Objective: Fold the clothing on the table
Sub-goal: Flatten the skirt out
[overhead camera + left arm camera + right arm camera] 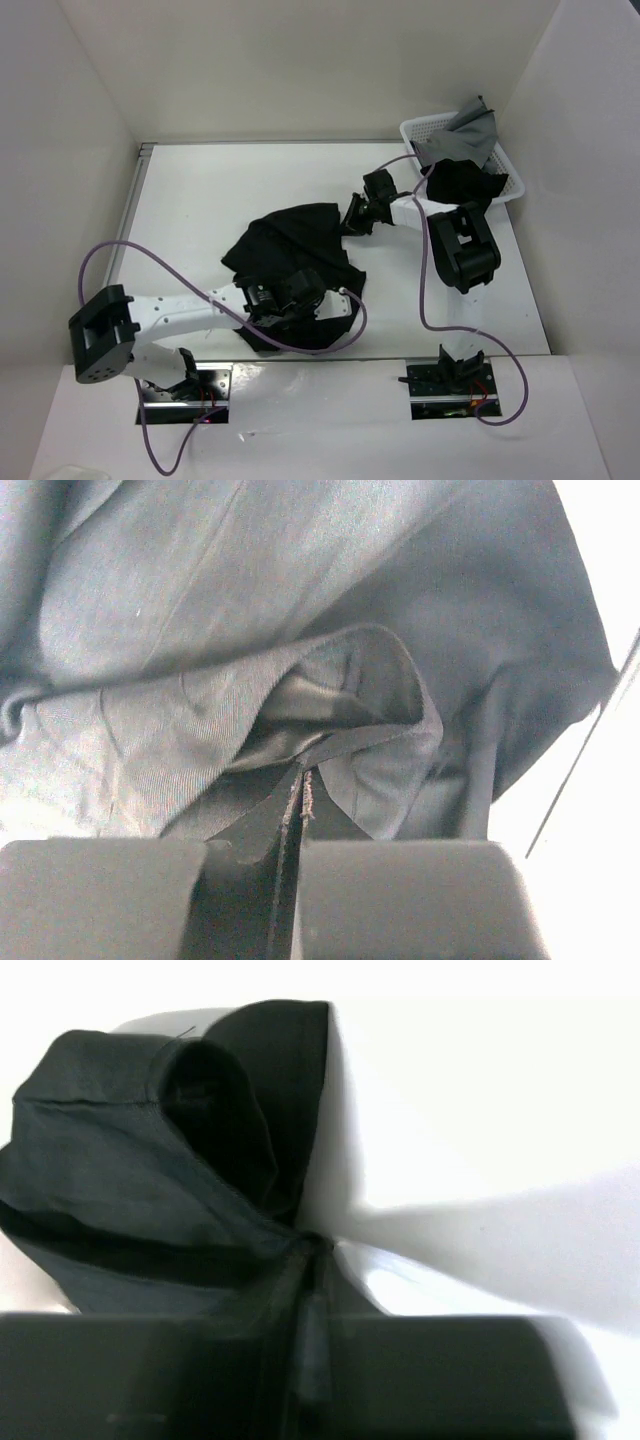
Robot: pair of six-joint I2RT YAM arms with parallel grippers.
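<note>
A large flat white matte desk [200, 200] fills the scene, walled on three sides by plain white panels [300, 60]. On it lies one black garment of soft thin fabric, crumpled in a heap near the middle and towards the near edge. One white plastic basket [415, 128] stands in the far right corner, with one grey cloth [475, 122] and one other black garment [465, 182] draped over it. Two white-and-black arms reach in, one to each side of the garment.

The left fingers [400, 900] are clenched tight on a folded hem at the garment's near side. The right fingers [450, 1380] pinch a bunched edge at its far right side, the cloth running into the narrow gap between them.
</note>
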